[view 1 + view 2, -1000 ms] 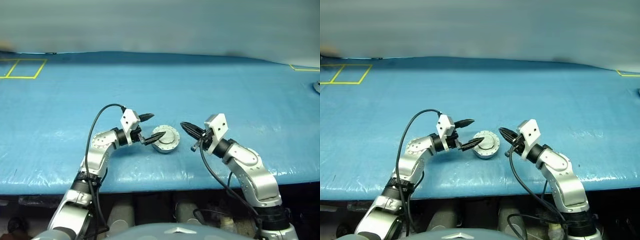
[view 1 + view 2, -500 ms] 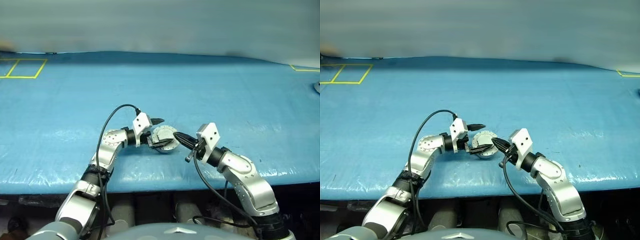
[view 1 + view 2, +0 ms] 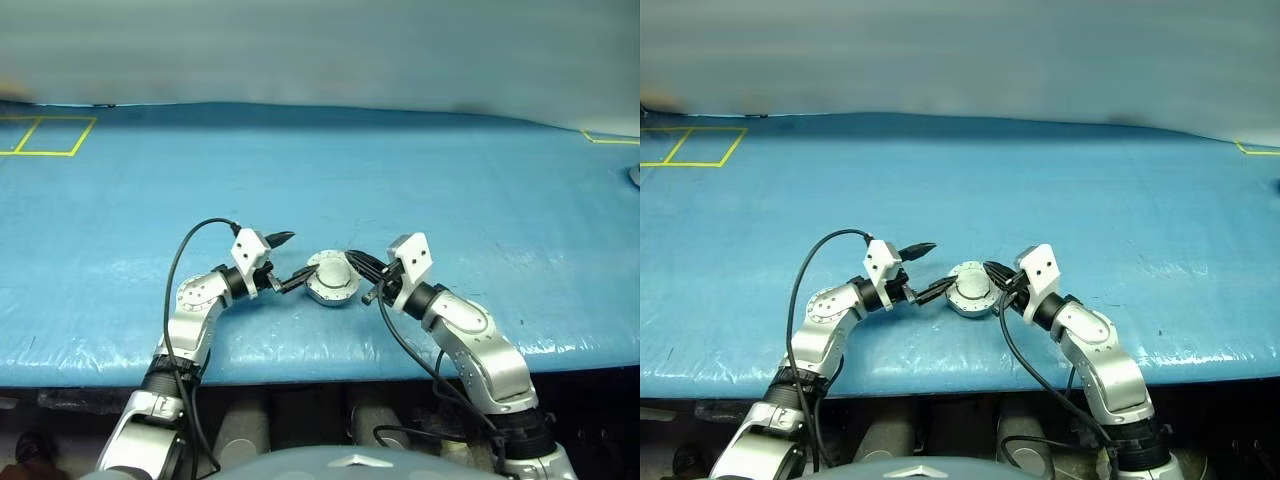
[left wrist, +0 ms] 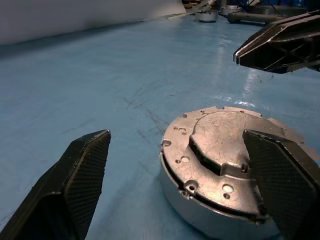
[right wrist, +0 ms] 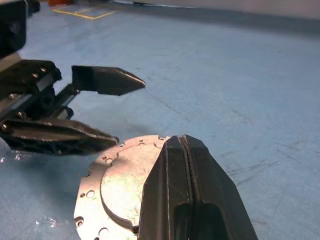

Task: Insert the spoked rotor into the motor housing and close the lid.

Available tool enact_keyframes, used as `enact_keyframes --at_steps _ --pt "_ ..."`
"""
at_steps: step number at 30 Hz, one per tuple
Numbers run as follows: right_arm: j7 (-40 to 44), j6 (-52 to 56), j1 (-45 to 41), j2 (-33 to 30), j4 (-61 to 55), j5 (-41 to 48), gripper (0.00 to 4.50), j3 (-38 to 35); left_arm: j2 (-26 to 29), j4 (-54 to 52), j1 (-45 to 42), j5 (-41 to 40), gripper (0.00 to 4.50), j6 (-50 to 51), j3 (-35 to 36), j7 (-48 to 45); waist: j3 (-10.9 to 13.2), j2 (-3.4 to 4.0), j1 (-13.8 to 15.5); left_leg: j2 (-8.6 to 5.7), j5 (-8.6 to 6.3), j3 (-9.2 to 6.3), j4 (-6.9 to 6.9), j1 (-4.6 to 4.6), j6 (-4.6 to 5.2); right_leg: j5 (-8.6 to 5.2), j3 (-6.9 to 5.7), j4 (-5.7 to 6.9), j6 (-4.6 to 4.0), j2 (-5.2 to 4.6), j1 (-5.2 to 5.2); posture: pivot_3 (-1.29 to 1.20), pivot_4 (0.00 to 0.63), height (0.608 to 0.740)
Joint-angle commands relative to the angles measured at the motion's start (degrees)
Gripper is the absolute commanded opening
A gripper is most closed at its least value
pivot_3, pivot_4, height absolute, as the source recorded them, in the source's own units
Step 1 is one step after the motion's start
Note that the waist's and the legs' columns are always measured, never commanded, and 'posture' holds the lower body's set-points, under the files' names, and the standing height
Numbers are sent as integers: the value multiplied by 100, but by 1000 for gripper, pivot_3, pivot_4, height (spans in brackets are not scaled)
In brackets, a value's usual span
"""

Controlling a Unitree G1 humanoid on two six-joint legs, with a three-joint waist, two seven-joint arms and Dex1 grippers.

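Grippers, yours: left gripper [image 3: 284, 262] level, jaws wide beside the lid [image 3: 331, 272]; right gripper [image 3: 358, 265] closed, empty, tips over it.

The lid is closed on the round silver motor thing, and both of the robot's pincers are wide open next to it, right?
Not quite. The lid is closed, and the left pincer is wide open, but the right pincer is shut. The right wrist view shows its two fingers pressed together over the lid.

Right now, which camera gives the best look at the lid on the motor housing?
The left wrist view: the lid sits large and mostly unblocked, with its raised centre and screw holes plain. In the right wrist view the shut right claw covers part of it. The two head views show it small, between both claws.
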Motion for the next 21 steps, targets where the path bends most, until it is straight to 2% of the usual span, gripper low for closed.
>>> enact_keyframes --at_steps 1,11,13,21 --pt "192 -41 -134 -14 31 33 615 94 -47 -408 109 -192 4500 35 160 205 0 0 7 0 0 0 0 0 0 0 0 0 0 0 0 0 150 740" --pt "278 -150 -236 33 137 -233 3962 363 27 -593 685 -1 4500 -83 180 649 0 0 -9 1 0 0 0 4 0 -1 0 1 1 0 0 0 150 740" --pt "199 -195 -281 34 232 -387 4482 413 28 -628 712 -15 4500 -69 171 680 0 0 -9 1 0 1 1 4 0 -1 0 1 1 0 0 0 150 740" --pt "276 -344 -344 0 551 -766 4482 697 47 -666 805 14 4500 -59 145 778 -1 0 -20 1 0 1 -4 4 0 -1 -1 1 0 0 -2 0 150 740"
